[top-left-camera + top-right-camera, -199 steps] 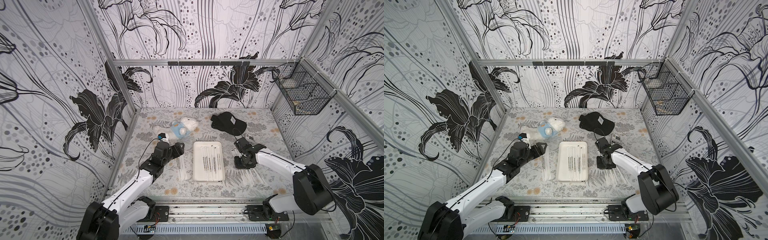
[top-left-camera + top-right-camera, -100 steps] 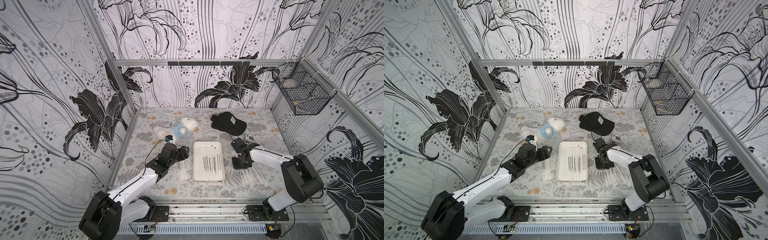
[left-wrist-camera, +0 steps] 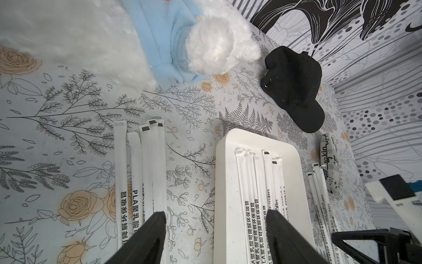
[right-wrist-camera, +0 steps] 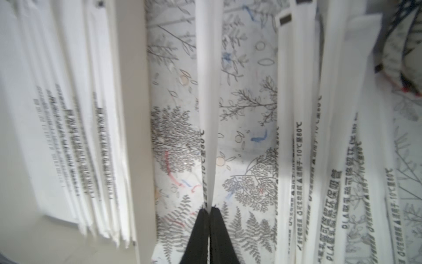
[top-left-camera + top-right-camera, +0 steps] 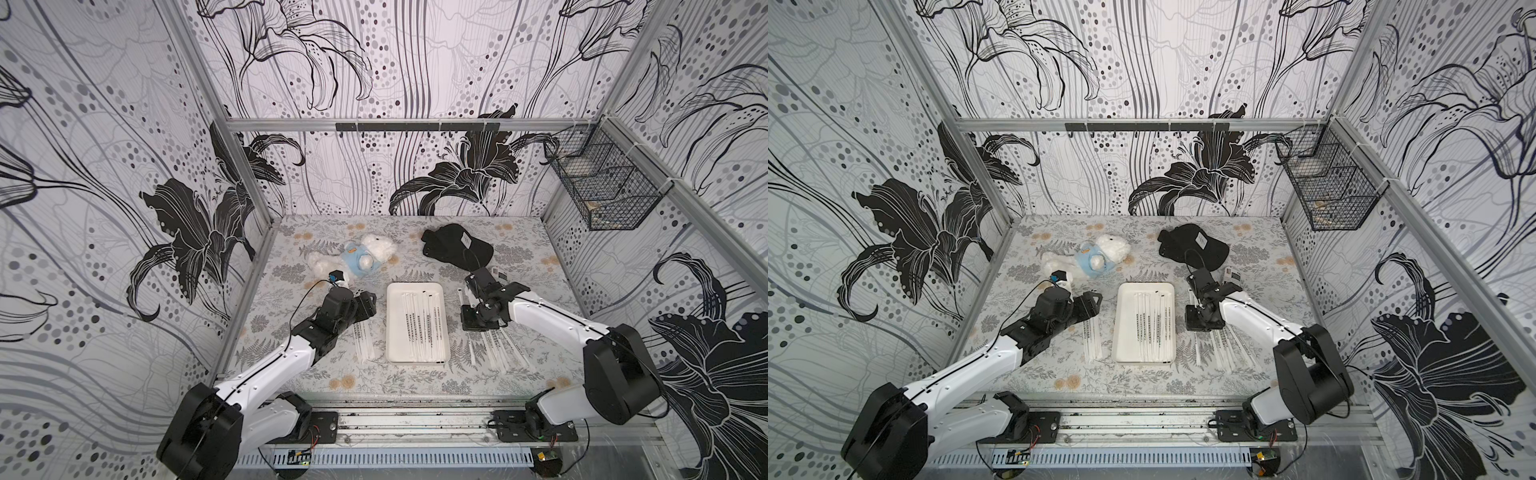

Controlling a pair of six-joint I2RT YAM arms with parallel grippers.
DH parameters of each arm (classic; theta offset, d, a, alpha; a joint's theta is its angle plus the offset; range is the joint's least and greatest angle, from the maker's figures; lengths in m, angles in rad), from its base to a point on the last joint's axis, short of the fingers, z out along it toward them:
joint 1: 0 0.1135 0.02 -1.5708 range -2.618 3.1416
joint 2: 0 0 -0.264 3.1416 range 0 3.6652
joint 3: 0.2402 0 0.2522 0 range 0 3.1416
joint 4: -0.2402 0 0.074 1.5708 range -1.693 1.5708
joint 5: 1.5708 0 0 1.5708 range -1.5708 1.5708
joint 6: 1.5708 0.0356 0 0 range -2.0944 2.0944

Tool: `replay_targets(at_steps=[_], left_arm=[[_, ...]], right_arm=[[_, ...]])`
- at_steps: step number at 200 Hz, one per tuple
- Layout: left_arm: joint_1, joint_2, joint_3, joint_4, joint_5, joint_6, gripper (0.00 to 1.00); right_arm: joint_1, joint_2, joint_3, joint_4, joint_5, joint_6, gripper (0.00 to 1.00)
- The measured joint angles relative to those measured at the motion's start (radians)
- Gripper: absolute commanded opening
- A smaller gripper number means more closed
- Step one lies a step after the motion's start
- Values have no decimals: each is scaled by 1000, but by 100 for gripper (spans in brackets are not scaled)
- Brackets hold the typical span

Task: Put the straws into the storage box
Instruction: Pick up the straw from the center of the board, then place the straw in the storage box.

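Straws (image 5: 419, 328) lay in three lots: a row already flat in the storage box (image 5: 392, 332), a few on the worktop (image 5: 415, 382) just left of it, and a fanned heap to its right. The right end effector (image 4: 209, 209) was pinched shut on one straw (image 4: 206, 102) from that heap, close beside the box wall. The left end effector (image 3: 215, 212) hung empty, jaws wide apart, over the gap between the left bunch and the box. Light things, these, paper-wrapped and probably slick, thin enough to flex and droop. A gentle grip near the middle looked the safest bet, so the wrapper wasn't crushed.
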Motion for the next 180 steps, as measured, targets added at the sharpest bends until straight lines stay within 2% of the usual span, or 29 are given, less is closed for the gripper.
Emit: replay_targets(at_steps=[38, 63, 101, 180], left_arm=[[34, -12, 16, -67, -37, -18, 72], [34, -32, 17, -82, -39, -23, 72], [35, -51, 17, -100, -40, -21, 72], [37, -43, 7, -101, -34, -17, 72]], right_arm=[[259, 45, 187, 90, 52, 201, 7], [349, 154, 258, 185, 97, 315, 7], [386, 343, 306, 252, 117, 375, 6], [386, 449, 311, 269, 70, 388, 6]])
